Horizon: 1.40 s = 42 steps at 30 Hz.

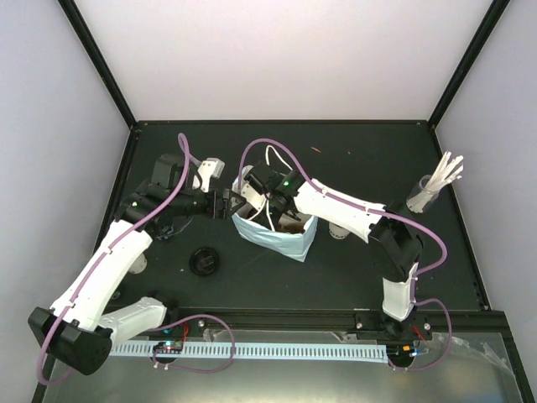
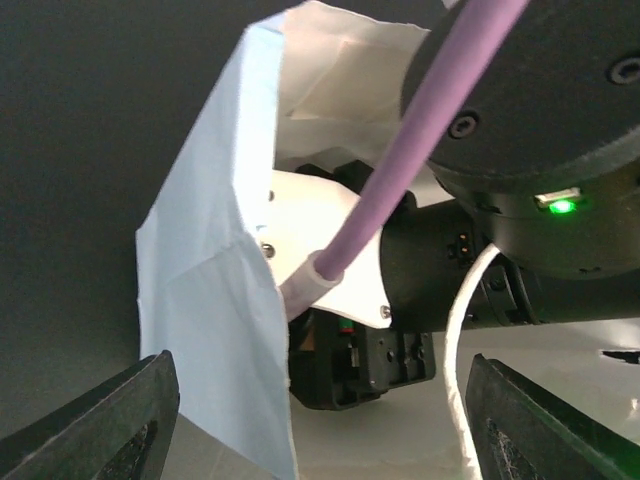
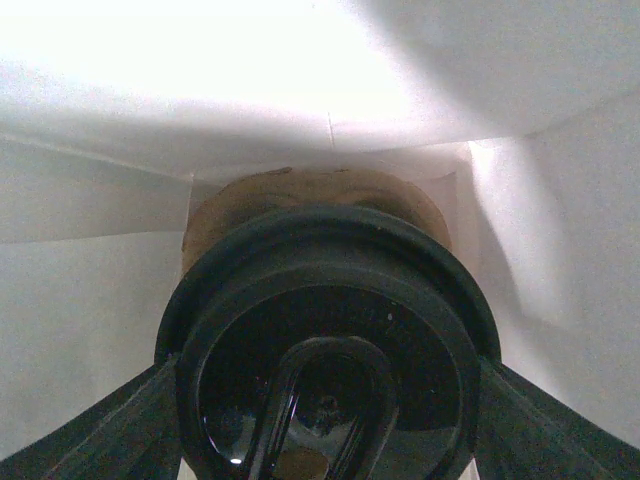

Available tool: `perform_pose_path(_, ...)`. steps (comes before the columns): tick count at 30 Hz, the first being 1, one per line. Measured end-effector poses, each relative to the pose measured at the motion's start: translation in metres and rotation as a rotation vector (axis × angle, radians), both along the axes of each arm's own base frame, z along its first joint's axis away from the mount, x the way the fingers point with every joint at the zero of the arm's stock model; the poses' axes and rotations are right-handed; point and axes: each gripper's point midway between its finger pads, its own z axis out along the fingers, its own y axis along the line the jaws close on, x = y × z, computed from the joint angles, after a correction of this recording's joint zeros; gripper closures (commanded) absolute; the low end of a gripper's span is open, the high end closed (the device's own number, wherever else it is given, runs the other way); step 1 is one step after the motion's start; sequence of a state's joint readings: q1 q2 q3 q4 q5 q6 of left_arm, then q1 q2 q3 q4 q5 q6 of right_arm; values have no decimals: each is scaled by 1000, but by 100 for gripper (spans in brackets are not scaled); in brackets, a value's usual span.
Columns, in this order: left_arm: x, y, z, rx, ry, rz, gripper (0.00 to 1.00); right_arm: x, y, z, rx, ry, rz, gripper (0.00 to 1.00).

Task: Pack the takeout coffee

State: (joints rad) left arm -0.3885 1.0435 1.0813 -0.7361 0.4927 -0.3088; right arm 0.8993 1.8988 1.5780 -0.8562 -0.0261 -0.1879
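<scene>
The cup [image 3: 330,340], black-lidded, fills the lower centre of the right wrist view, inside the bag [image 1: 284,243], carrier [image 3: 310,195] just beyond; the right claw [image 3: 325,425] is clamped on it. The left claw [image 1: 225,204] stands apart at the bag's left edge; a loose lid [image 1: 204,261] lies on the table [image 1: 352,159], lower left.

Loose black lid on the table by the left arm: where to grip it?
By the rim, from straight above, jaws straddling its width. The black lid lies flat on the table, round and low, so probably only opposite rim edges give purchase; a side approach would likely scrape the table.
</scene>
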Motion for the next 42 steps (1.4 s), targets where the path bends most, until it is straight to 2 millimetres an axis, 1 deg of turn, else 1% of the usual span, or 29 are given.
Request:
perform_pose_path(3, 4, 4, 0, 31, 1, 22, 31, 1, 0, 0, -1, -1, -1, 51)
perform_pose_path(6, 9, 6, 4, 70, -8, 38, 40, 1, -1, 0, -2, -2, -3, 50)
perform_pose_path(9, 13, 5, 12, 106, -28, 44, 46, 1, -2, 0, -5, -3, -2, 50)
perform_pose_path(12, 17, 3, 18, 142, -42, 43, 50, 1, -2, 0, -6, -5, 2, 50)
perform_pose_path(15, 19, 1, 15, 186, -28, 40, 55, 2, -2, 1, -6, -6, 4, 49)
perform_pose_path(20, 24, 5, 0, 272, 26, 55, 63, 2, -1, 1, -6, -7, 6, 49)
perform_pose_path(25, 22, 8, -7, 314, 68, 56, 85, 2, -2, 1, -6, -7, 4, 48)
perform_pose_path(27, 22, 11, -9, 328, 68, 63, 97, 2, -2, 1, -6, -7, 5, 48)
perform_pose_path(29, 21, 13, -9, 341, 73, 67, 98, 2, -2, 1, -5, -7, 5, 48)
perform_pose_path(42, 20, 16, -8, 364, 83, 71, 99, 2, -1, 1, -4, -7, 5, 47)
